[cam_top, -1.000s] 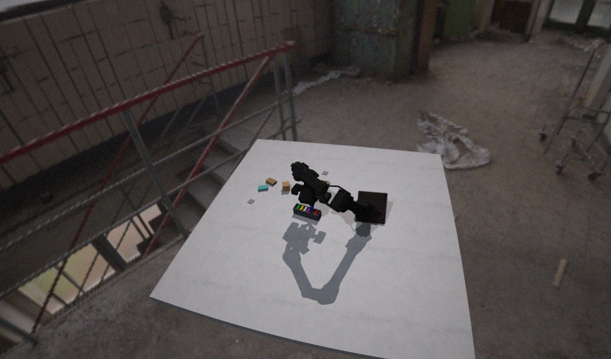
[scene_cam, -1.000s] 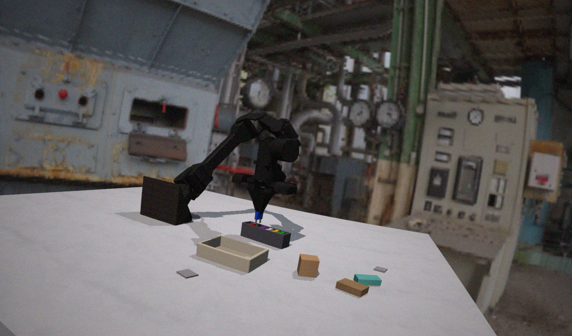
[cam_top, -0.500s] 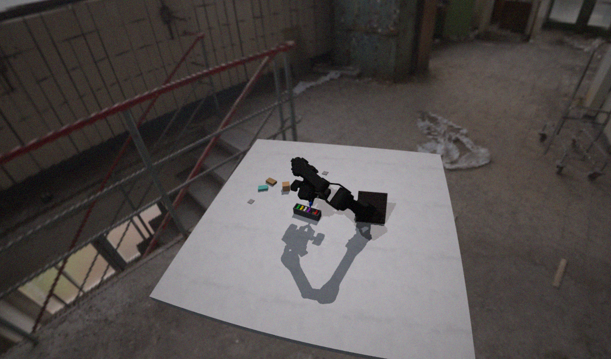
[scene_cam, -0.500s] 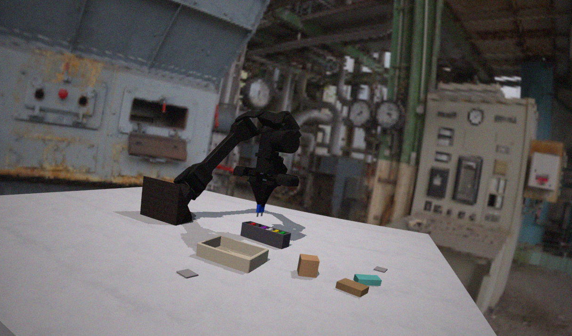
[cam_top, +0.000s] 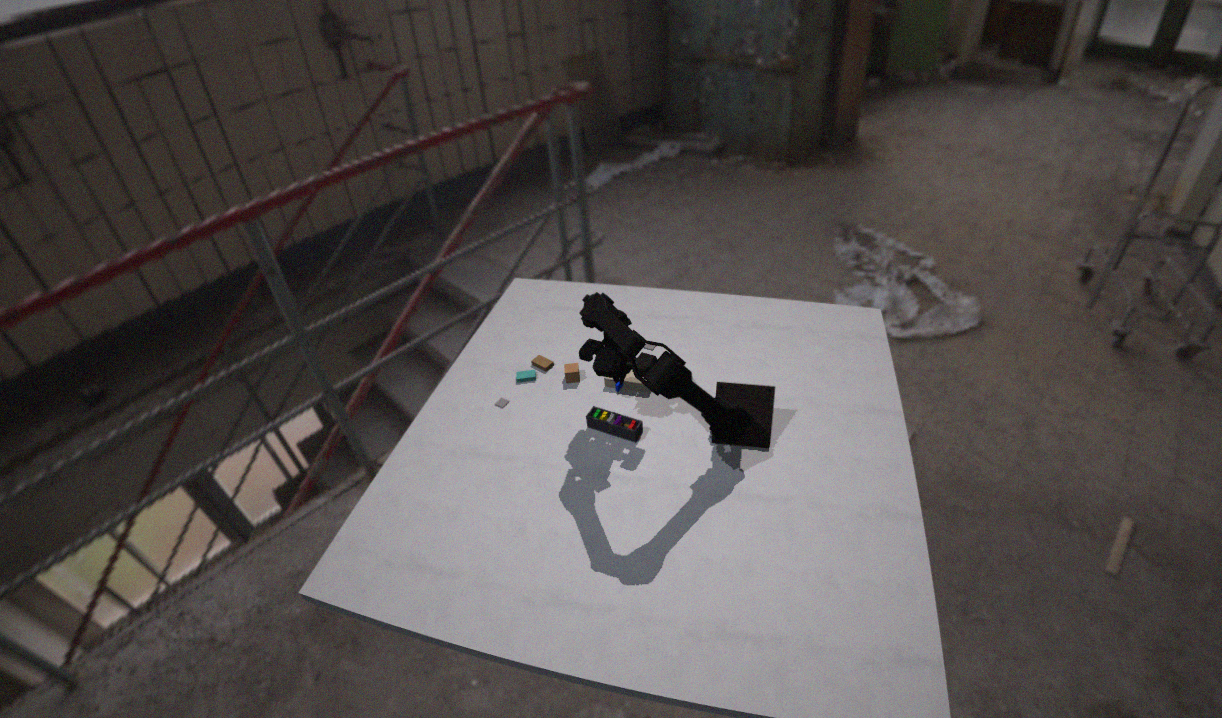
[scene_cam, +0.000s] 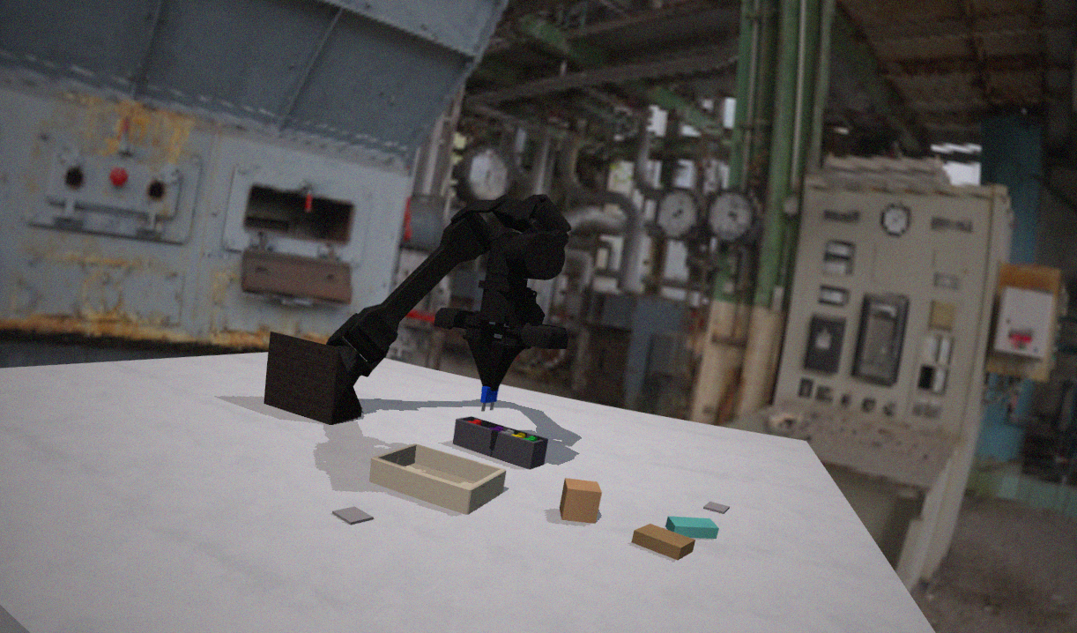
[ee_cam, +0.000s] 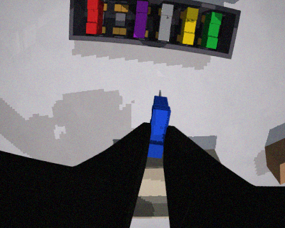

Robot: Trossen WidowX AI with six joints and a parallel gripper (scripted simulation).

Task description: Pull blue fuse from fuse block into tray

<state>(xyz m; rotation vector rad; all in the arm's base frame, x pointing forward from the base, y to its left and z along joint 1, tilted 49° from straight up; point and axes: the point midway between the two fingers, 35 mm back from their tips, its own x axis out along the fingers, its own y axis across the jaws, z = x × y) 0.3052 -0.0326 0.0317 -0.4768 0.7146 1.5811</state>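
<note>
My gripper (cam_top: 618, 381) (scene_cam: 490, 383) (ee_cam: 157, 132) is shut on the blue fuse (scene_cam: 488, 394) (ee_cam: 160, 118), whose metal prongs hang free below it in the exterior view. The fuse is in the air, out of the block, on the block's tray side. The dark fuse block (cam_top: 611, 429) (scene_cam: 518, 451) (ee_cam: 233, 35) holds red (ee_cam: 94, 16), purple (ee_cam: 141, 20), white, yellow (ee_cam: 189, 27) and green (ee_cam: 212, 30) fuses, with an empty slot between red and purple. The beige tray (scene_cam: 422, 485) (ee_cam: 154, 185) stands beside the block, partly hidden by the fingers in the wrist view.
An orange-brown box (cam_top: 571, 373) (scene_cam: 580, 501) stands beyond the tray's end. A flat brown block (cam_top: 542, 362) (scene_cam: 662, 541) and a teal block (cam_top: 526, 376) (scene_cam: 692, 527) lie past it. Thin grey tiles (scene_cam: 352, 515) (scene_cam: 715, 507) lie on the table. A dark panel (scene_cam: 302, 377) stands at the arm's base.
</note>
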